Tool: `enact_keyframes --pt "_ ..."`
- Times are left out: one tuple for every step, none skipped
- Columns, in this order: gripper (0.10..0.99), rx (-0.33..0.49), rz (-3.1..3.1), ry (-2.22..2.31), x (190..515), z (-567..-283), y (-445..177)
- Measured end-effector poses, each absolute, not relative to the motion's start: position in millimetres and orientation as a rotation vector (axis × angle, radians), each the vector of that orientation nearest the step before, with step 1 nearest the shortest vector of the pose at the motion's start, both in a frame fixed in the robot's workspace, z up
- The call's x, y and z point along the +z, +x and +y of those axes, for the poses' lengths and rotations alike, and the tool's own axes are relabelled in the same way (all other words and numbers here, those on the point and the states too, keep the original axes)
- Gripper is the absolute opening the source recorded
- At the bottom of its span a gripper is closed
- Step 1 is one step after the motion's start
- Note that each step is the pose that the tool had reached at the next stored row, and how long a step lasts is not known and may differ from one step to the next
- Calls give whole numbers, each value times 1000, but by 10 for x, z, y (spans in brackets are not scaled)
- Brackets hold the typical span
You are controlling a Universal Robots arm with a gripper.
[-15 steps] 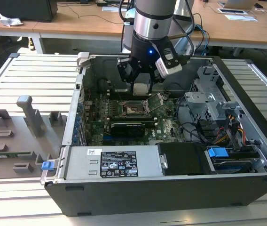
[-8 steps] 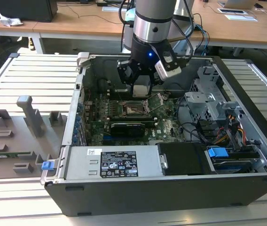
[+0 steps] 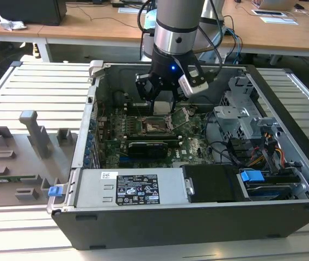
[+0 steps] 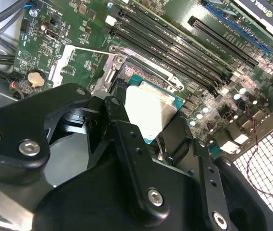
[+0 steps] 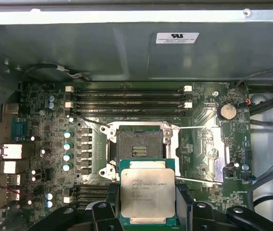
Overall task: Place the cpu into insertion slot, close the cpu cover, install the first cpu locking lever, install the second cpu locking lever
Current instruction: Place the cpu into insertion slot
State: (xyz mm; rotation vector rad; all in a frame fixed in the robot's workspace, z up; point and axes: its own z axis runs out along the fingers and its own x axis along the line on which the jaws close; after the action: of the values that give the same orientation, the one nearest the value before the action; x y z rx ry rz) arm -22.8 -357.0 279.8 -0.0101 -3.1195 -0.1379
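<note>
Closest to you in both wrist views are the black fingers [image 5: 112, 199] of the gripper [image 5: 147, 214], and they are clamped on two opposite edges of the cpu [image 5: 147, 191]. You have one chip: flat and square, with a dull silver-grey lid carrying fine print and a narrow green border around it. It hangs above the board rather than seated, and in the first wrist view it overlaps one edge of the insertion slot [image 5: 137, 147]. There is one slot, a black square with a bare dark pin field and a metal rim. The single cpu cover [image 5: 217, 159] stands swung open just beside the slot as a thin silver frame. Beside another edge of the socket you can count four long black memory slots [image 5: 129, 100], and on the board one coin cell [image 5: 227, 111] and a row of four round capacitors [image 5: 67, 151]. The first wrist view gives you the open pin field square-on. The second wrist view has the chip's bright lid [image 4: 148, 113] seen at a slant and hiding most of the socket. The exterior view gives you the wider scene: the arm [image 3: 176, 27] reaching down into the open computer case [image 3: 198, 228], a labelled power supply [image 3: 127, 185], two blue tabs [image 3: 252, 175] and a grey fixture tray [image 3: 13, 163] on the exterior view's left.
</note>
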Motion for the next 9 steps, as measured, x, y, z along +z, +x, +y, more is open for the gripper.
enact_keyframes --pt "545 -138 -3120 -10 2780 -3570 -228" --pt "545 -138 -3120 -10 2773 -3570 -228" --pt "545 -138 -3120 -10 2764 -3570 -228" --pt "545 -138 -3119 -10 2752 -3570 -228" --pt "545 -138 -3119 -10 2740 -3571 -228" --pt "545 -138 -3119 -10 2728 -3571 -228" --pt "545 -137 -3119 -10 2724 -3571 -228" --pt "545 -138 -3120 -10 2723 -3571 -228" --pt "545 -138 -3119 -10 2723 -3571 -228"
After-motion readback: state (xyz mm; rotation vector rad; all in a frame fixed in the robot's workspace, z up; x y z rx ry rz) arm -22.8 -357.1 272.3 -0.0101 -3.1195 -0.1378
